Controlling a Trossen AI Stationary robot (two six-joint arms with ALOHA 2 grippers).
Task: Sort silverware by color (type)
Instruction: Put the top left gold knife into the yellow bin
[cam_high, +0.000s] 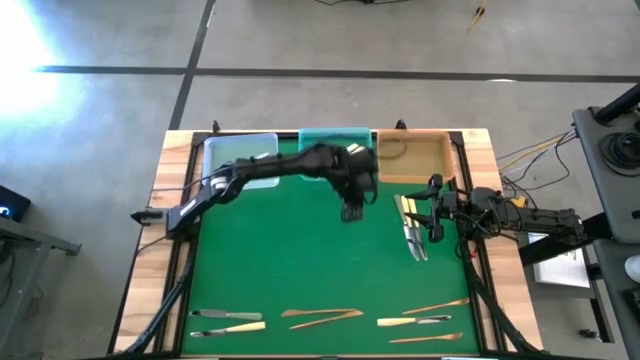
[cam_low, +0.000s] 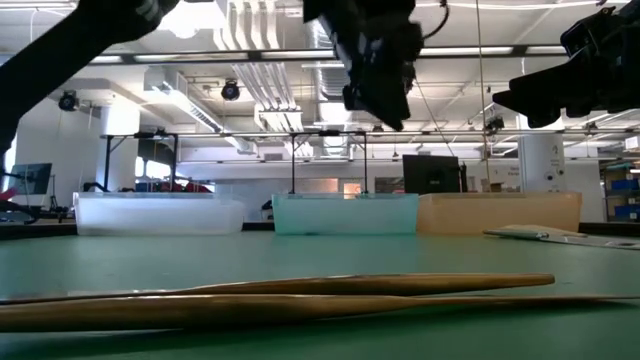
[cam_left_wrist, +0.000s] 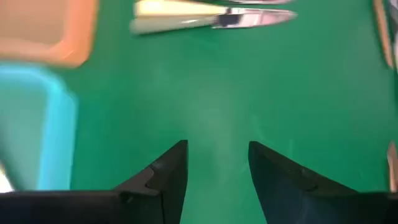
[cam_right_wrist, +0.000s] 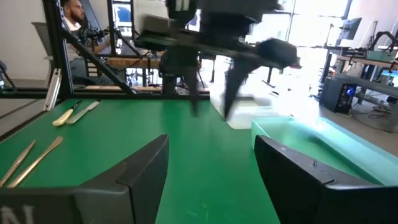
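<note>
Three trays stand side by side along the far edge of our green table (cam_high: 300, 260): a clear tray (cam_high: 240, 155) on the left, a teal tray (cam_high: 335, 140) in the middle and a tan tray (cam_high: 415, 160) on the right. Our left hand (cam_high: 351, 213) hangs above the mat just in front of the teal tray, its fingers (cam_left_wrist: 168, 174) spread apart with nothing between them; only bare green shows in the gap. Our right hand (cam_high: 436, 222) waits near the right edge of the table, also apart and empty, its fingers (cam_right_wrist: 140, 171) pointing across the mat.

Most of the silverware lies on the mat, not in the trays. Between the two hands sits a small cluster (cam_high: 410, 228) of silver and cream pieces, lying roughly lengthwise, close beside the right hand. Along the near edge we see a silver and cream pair (cam_high: 228, 321) on the left, two crossed wooden pieces (cam_high: 322, 318) in the middle, and a mixed group (cam_high: 425, 318) of wooden, cream and silver utensils on the right. We can see something light in the teal tray, and the tan tray looks empty; we cannot tell whether the clear tray holds anything.
</note>
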